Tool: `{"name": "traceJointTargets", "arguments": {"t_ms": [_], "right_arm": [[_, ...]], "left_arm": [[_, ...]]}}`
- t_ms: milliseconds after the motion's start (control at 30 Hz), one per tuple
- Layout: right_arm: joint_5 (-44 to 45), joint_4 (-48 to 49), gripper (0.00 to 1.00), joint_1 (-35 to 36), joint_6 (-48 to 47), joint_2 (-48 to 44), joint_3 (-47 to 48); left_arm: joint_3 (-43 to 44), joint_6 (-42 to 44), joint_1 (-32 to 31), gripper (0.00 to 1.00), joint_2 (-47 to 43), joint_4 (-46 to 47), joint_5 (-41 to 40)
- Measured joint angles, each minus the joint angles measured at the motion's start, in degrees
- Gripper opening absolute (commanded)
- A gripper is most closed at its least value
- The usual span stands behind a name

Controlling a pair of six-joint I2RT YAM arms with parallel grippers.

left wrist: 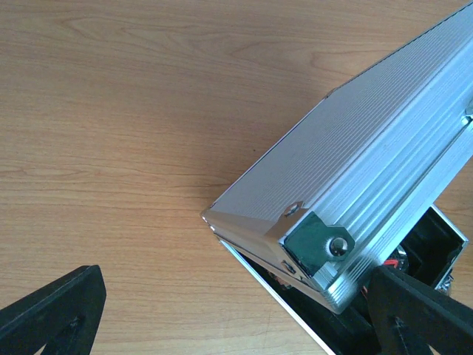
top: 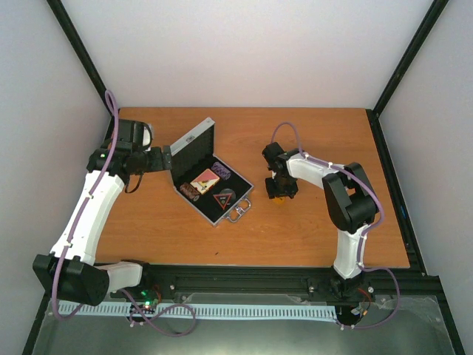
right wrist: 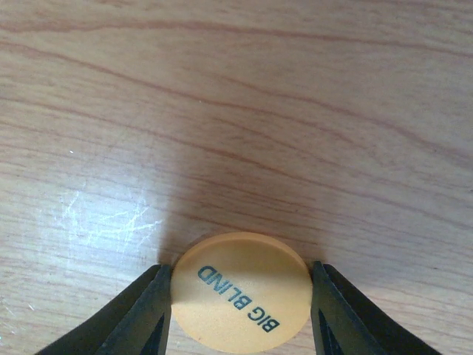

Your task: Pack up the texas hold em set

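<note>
The silver aluminium case (top: 224,209) lies open mid-table, its lid (top: 194,146) standing up. Inside are a red card deck (top: 205,177), chip stacks (top: 190,191) and a dark triangular button (top: 222,198). My left gripper (top: 165,160) is open at the lid's left end. In the left wrist view the lid's corner (left wrist: 325,248) sits between my wide-apart fingers (left wrist: 52,314). My right gripper (top: 277,191) is to the right of the case, low at the table. It is shut on an orange "BIG BLIND" disc (right wrist: 240,296), one finger (right wrist: 140,314) on each edge.
The case's metal handle (top: 238,214) points toward the near edge. The wooden table (top: 325,229) is bounded by a black frame and white walls. No other loose pieces show on the wood.
</note>
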Motion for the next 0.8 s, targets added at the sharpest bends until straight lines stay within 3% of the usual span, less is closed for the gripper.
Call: {"name": "traceJointTargets", "arguments": {"t_ms": [633,733,800], "right_arm": [[-4.2,-5.4,0.33,0.3,1.9,-3.6,6.6],[-4.3,-5.7,0.47,0.5,2.1,-4.5,7.8],[-4.2,-6.1,0.71,0.5,2.4,-4.7,7.8]], "left_arm": [[0.0,0.0,0.0,1.0,0.0,0.0,0.1],[0.0,0.0,0.0,1.0,0.0,0.0,0.2],[0.0,0.0,0.0,1.0,0.0,0.0,0.2]]}}
